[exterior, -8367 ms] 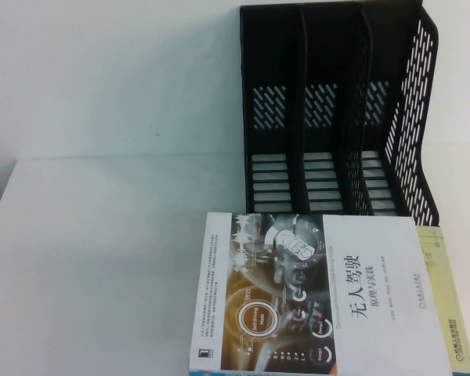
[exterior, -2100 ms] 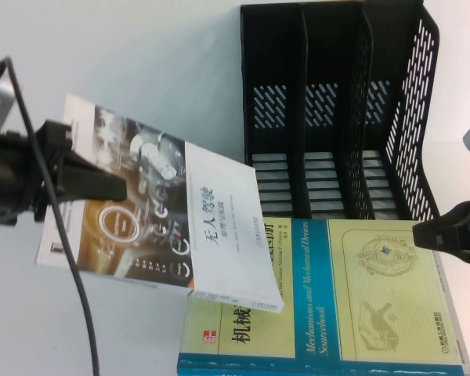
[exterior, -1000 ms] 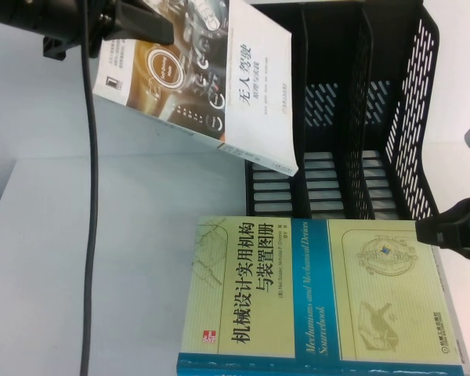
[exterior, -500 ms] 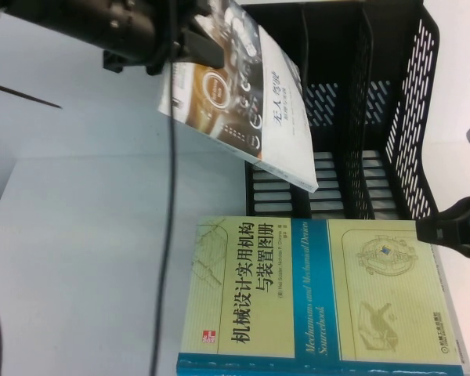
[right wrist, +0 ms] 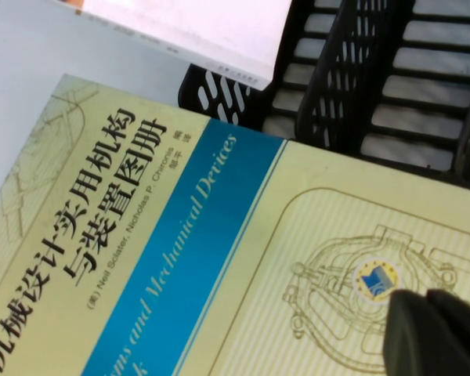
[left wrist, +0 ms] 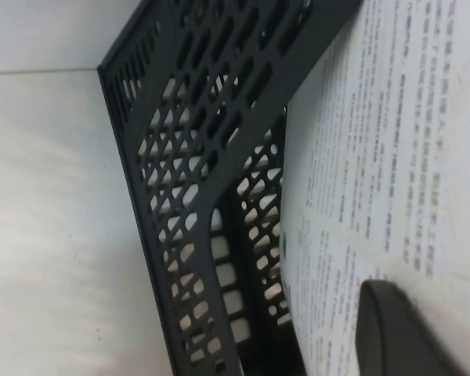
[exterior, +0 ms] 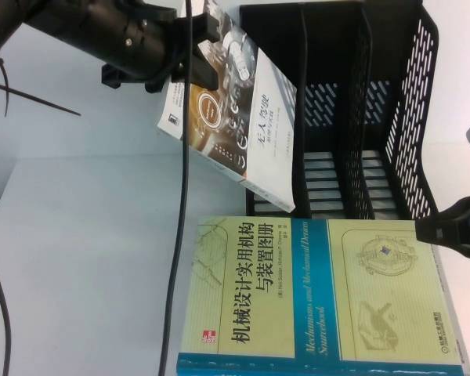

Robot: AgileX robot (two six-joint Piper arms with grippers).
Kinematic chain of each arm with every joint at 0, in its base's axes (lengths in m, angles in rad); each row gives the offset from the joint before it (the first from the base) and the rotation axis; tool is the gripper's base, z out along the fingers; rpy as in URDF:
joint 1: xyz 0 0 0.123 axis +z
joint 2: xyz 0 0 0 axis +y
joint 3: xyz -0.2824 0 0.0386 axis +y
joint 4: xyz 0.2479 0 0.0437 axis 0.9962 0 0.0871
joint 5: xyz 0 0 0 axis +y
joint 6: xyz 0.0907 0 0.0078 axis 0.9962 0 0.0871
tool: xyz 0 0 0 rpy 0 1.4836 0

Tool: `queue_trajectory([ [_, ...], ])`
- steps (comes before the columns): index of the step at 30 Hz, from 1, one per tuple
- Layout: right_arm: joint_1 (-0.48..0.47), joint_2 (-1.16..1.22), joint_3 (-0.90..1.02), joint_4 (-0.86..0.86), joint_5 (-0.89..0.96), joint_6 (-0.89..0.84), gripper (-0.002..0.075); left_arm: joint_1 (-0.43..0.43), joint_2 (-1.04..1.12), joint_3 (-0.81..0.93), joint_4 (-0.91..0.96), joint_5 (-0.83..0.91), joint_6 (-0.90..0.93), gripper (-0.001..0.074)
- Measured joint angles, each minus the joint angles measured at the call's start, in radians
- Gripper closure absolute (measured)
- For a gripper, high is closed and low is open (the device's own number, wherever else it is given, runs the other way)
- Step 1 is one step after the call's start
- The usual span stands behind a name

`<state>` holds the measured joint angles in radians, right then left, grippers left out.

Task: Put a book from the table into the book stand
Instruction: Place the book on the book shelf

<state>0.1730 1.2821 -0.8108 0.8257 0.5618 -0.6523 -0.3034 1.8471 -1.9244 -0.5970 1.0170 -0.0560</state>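
Book (exterior: 247, 125): airborne, tilted, lower corner at the book stand's (exterior: 392, 117) leftmost slot front. Left gripper (exterior: 200, 59): clamped on its upper edge; fingertips partly hidden by the cover. Right gripper (exterior: 454, 231): above the yellow-green book (exterior: 321, 301) on the table (exterior: 86, 258), cropped; finger gap cannot be told.

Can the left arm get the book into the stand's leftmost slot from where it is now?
Probably yes. The left gripper holds the book tilted beside the book stand, its lower corner at the leftmost slot's open front. Nothing blocks that slot; the right gripper hangs aside.
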Motion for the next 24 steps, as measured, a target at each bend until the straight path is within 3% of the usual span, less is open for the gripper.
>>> queue_trajectory([
  [15, 0.0, 0.0, 0.0, 0.007, 0.0, 0.0, 0.0728, -0.01, 0.0, -0.001, 0.065, -0.014, -0.059, 0.0634],
  [24, 0.0, 0.0, 0.0, 0.036, 0.0, 0.0, 0.0728, -0.1, 0.0, -0.001, 0.159, -0.124, -0.079, 0.0634],
])
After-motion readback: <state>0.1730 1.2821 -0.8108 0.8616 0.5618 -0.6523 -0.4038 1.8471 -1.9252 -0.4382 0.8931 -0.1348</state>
